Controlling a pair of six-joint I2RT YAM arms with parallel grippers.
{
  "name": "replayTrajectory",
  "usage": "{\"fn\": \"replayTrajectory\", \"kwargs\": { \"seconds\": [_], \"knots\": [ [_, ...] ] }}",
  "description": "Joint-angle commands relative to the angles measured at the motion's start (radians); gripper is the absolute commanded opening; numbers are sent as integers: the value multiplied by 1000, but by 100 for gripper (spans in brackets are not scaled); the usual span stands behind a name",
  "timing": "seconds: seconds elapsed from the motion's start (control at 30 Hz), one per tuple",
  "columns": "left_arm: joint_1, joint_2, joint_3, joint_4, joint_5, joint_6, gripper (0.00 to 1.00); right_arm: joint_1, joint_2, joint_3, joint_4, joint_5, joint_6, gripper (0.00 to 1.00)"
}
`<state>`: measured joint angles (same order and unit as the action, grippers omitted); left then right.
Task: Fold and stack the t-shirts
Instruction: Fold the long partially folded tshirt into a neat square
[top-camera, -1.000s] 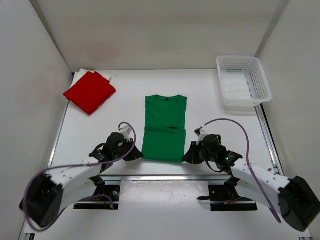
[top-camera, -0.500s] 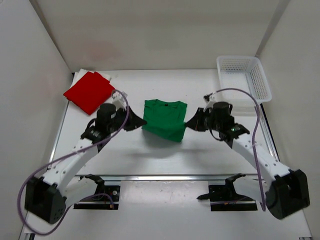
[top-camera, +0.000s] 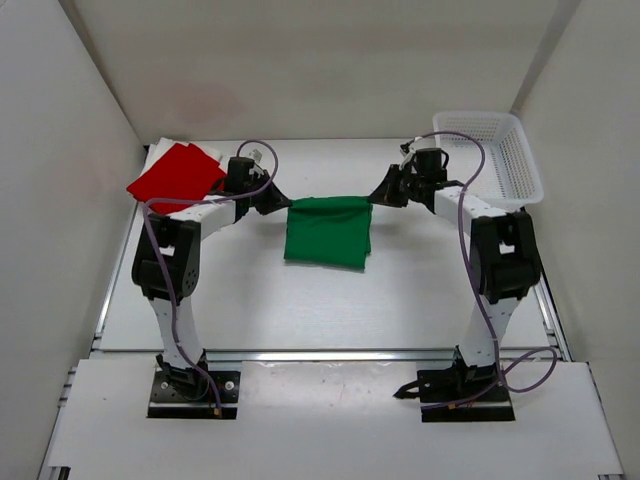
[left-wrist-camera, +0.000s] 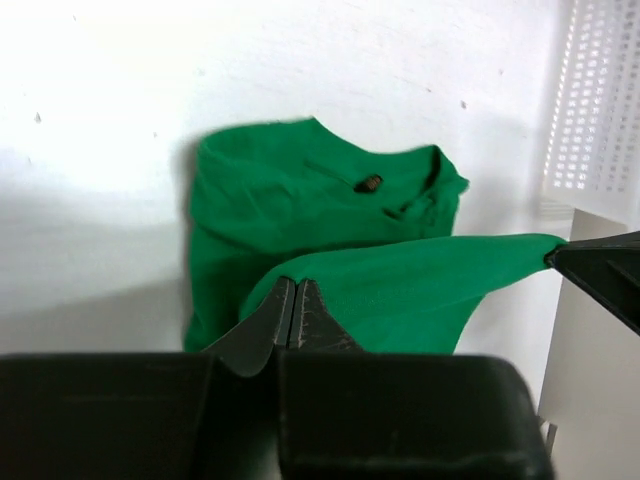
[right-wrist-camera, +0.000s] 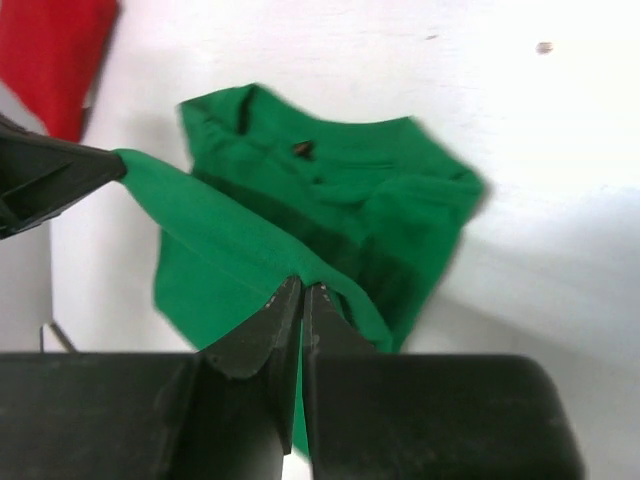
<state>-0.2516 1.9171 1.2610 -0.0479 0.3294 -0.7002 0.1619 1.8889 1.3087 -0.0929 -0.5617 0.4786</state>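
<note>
The left gripper (top-camera: 278, 201) and the right gripper (top-camera: 377, 198) are each pinching a corner of the green shirt (top-camera: 327, 238) over the middle of the bench (top-camera: 430, 295), probably folding it in half. Next they should be laying it flat and letting go.

The middle t-shirt (top-camera: 327, 232) is found at the tabletop (top-camera: 330, 300) centre. Far left at the back, a top t-shirt (top-camera: 178, 177) is laid on a bottom t-shirt (top-camera: 160, 148); the lattice basket (top-camera: 527, 160) is parked far right.
</note>
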Motion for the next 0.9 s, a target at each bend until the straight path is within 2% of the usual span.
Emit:
{"fn": "replayTrajectory", "kwargs": {
  "seconds": [0.0, 0.07, 0.13, 0.17, 0.2, 0.23, 0.3, 0.33, 0.37, 0.43, 0.5, 0.67, 0.87],
  "knots": [
    [25, 19, 67, 92, 17, -30, 7, -25, 39, 72, -5, 34, -31, 0],
    [26, 25, 75, 123, 19, -59, 16, -28, 53, 84, 15, 23, -20, 9],
    [28, -1, 63, 160, -1, -68, 24, -22, 49, 119, 1, 37, -29, 25],
    [23, -25, 60, 177, -24, -80, 31, -19, 39, 129, -13, 51, -32, 29],
    [23, -41, 57, 184, -42, -84, 37, -9, 21, 124, -36, 87, -46, 38],
    [23, -64, 51, 189, -53, -81, 39, 5, 6, 115, -41, 109, -60, 45],
    [17, -98, 37, 186, -56, -85, 42, 27, -55, 63, -24, 183, -57, 46],
    [11, -119, -1, 200, -70, -88, 42, 57, -97, -1, 1, 181, -42, 41],
    [-3, -134, -17, 207, -76, -82, 40, 60, -109, -73, 56, 165, -20, 28],
    [-66, -176, -107, 227, -75, -73, 39, 112, -139, -155, 126, 141, 9, 13],
    [-110, -196, -196, 244, -73, -76, 37, 154, -149, -236, 177, 131, 20, 2],
    [-152, -245, -512, 407, -60, -156, 33, 188, -146, -402, 277, 92, 57, 0],
    [-138, -211, -670, 454, 20, -160, 29, 202, -161, -548, 288, 91, 31, 0]
  ]
}}
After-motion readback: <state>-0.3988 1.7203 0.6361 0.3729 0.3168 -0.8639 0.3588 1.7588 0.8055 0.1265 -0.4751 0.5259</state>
